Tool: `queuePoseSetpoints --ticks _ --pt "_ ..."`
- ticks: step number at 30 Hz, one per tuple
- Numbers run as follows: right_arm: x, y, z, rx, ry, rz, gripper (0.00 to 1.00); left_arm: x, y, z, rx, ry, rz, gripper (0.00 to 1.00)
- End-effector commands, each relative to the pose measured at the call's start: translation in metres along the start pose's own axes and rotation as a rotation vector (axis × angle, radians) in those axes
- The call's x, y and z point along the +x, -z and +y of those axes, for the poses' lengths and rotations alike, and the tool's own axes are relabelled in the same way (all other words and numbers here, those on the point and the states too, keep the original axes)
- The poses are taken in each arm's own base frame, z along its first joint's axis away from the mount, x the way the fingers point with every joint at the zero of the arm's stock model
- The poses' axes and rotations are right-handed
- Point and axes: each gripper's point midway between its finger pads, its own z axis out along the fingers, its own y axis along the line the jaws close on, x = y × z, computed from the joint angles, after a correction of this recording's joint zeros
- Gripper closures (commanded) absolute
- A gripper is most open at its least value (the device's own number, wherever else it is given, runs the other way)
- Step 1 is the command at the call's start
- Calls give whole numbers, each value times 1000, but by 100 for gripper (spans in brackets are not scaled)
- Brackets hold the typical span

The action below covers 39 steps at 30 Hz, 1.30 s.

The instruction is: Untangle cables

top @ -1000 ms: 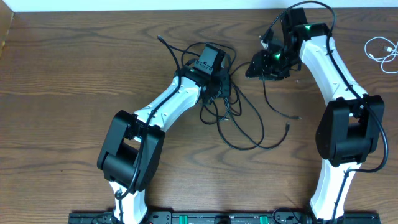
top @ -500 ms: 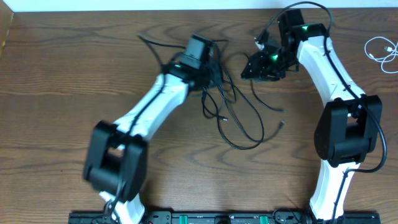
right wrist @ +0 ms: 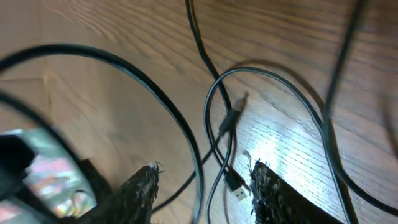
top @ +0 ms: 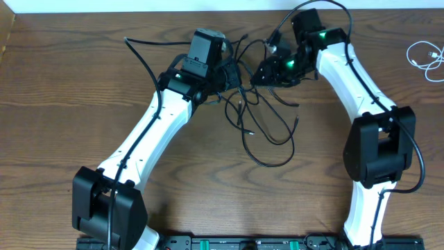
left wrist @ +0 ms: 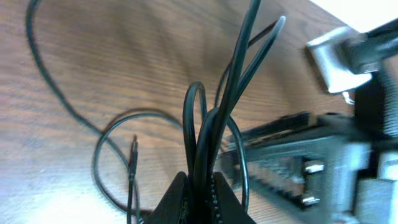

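On the table (top: 69, 83), left claw (left wrist: 198, 180) pinching black cables (left wrist: 214, 134) — right claw (right wrist: 204, 167) parted, one white cable (top: 424, 55) aside.

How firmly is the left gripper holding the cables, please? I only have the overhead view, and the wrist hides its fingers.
Observer: In the left wrist view the left gripper is shut on the black cables. Several strands rise bunched from between its fingers.
Operator: Thank you. Is the right gripper gripping anything?
Observer: No. The right wrist view shows the right gripper open, with strands running through the gap and none pinched.
Operator: Can you see a connector near it?
Observer: Yes, a small plug lies on the table, low between those two fingers.
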Motion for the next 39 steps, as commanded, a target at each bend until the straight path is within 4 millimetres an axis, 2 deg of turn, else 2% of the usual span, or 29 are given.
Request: queuePoseSetpoints --ticks 1,5,9,15,20,22,24,27,33,39 --pt "-4 15 2 -96 -34 -14 52 -13 3 8 -38 7 -41 93" --pt "-4 23 16 -210 5 -17 51 -14 4 9 -39 9 -42 93" --pt "-6 22 26 -253 32 -24 48 -14 3 9 -42 9 -42 92" --pt "-6 11 39 -255 70 -19 46 -14 3 9 -41 9 -42 93" --pt "-8 -10 39 -136 46 -21 45 -13 3 9 -41 8 -41 93" --pt "-8 -21 34 -42 22 -27 46 -13 3 9 -41 8 -41 92" --pt "-7 -27 20 87 -37 -40 48 -14 3 8 -38 7 -44 93" --pt "-3 -30 -1 248 -130 -59 52 -17 7 4 -23 4 -55 92" --pt "-1 -24 -22 359 -180 -76 58 -33 42 -15 44 -13 -139 92" --pt "6 -26 -39 381 -207 -65 66 -51 97 -31 112 -24 -256 93"
